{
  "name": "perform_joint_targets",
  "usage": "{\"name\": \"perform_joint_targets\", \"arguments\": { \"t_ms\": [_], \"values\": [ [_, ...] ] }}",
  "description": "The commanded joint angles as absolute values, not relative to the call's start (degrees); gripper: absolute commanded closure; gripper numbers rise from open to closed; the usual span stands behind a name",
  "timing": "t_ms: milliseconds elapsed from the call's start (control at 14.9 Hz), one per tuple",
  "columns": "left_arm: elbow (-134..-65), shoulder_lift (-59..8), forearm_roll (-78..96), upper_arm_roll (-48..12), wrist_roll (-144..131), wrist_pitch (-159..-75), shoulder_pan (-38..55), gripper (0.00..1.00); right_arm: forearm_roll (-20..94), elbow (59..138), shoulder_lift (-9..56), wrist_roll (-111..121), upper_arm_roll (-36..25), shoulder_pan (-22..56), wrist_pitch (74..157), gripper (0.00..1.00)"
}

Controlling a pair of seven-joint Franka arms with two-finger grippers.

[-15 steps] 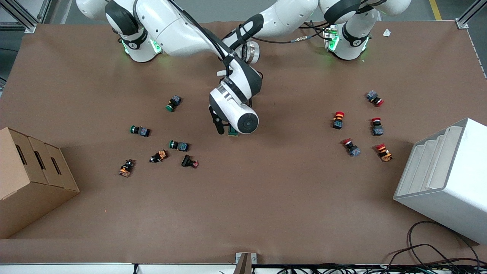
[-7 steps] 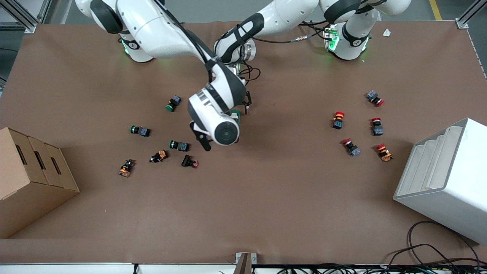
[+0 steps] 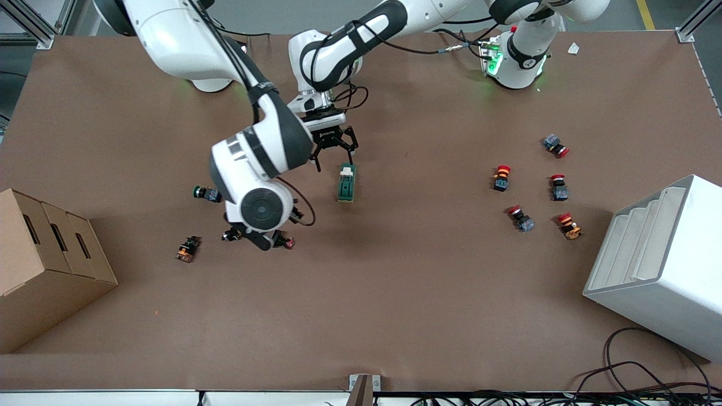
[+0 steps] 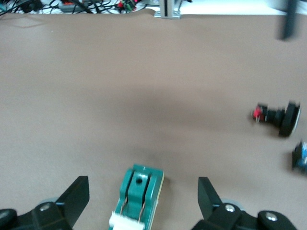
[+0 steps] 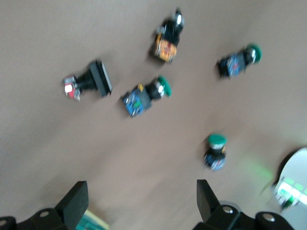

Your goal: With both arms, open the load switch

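The load switch (image 3: 346, 182) is a dark-green block lying flat mid-table, its white lever end toward the robots' bases. My left gripper (image 3: 334, 151) hangs open over that lever end. In the left wrist view the load switch (image 4: 138, 197) lies between the black fingers (image 4: 76, 194) of the left gripper (image 4: 142, 191), which do not touch it. My right gripper (image 3: 260, 239) is over a cluster of push-buttons toward the right arm's end. In the right wrist view the right gripper (image 5: 140, 191) is open and empty, and a green corner of the switch (image 5: 91, 223) shows at the edge.
Green, orange and red push-buttons (image 3: 208, 194) lie scattered under and around the right wrist. Red-capped push-buttons (image 3: 502, 177) sit toward the left arm's end. A cardboard box (image 3: 45, 265) and a white rack (image 3: 660, 265) stand at the table's two ends. Cables (image 3: 648, 378) trail at the front edge.
The right arm swung off the load switch toward the push-button cluster. The left gripper rose over the switch's lever end. The switch now lies uncovered on the table.
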State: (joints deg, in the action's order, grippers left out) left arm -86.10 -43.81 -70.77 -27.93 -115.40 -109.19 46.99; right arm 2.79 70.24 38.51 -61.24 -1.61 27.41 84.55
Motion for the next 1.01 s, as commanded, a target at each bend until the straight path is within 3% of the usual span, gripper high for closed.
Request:
{"name": "perform_joint_targets", "arguments": {
  "t_ms": [0,269,942],
  "values": [
    [-85.9,-39.7,-65.1,-28.3,-110.3,-108.9,44.3,0.00,1.1,77.2,31.9,-50.0,-0.5,22.3,86.6,0.00],
    [-83.5,-33.7,-52.9,-28.4,-97.1,-108.9,39.8,0.00,0.4,83.5,25.6,-34.4,-0.5,15.7,90.6,0.00],
    [-81.5,-20.8,-25.0,-28.5,-66.1,-107.3,22.6,0.00,-3.4,81.3,19.8,1.7,-0.8,1.4,89.8,0.00]
  ]
}}
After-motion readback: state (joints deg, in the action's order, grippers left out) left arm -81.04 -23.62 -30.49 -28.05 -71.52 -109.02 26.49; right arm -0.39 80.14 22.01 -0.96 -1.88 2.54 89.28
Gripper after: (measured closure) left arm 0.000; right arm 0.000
